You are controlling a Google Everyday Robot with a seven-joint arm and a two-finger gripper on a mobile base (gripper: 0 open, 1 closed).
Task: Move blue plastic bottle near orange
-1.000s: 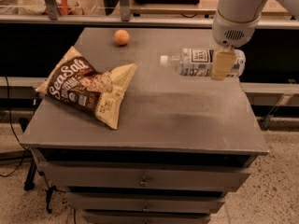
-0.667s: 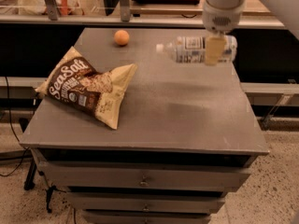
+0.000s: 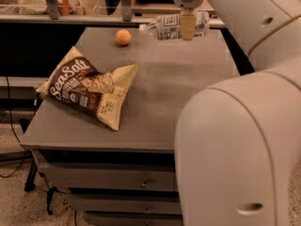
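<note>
The blue plastic bottle, clear with a white cap and a white label with a dark square logo, lies on its side in the air over the far edge of the grey table, cap pointing left. My gripper is shut on the bottle's middle, reaching down from above. The orange, small and round, sits on the table's far left part, a short gap to the left of the bottle's cap.
A brown and cream Sea Salt chip bag lies on the table's left half. My arm's large white body fills the right foreground. Drawers run under the table front. A dark shelf stands behind the table.
My gripper has carried the bottle left and toward the far edge, closer to the orange. The arm now fills the right foreground. The orange and chip bag have not moved.
</note>
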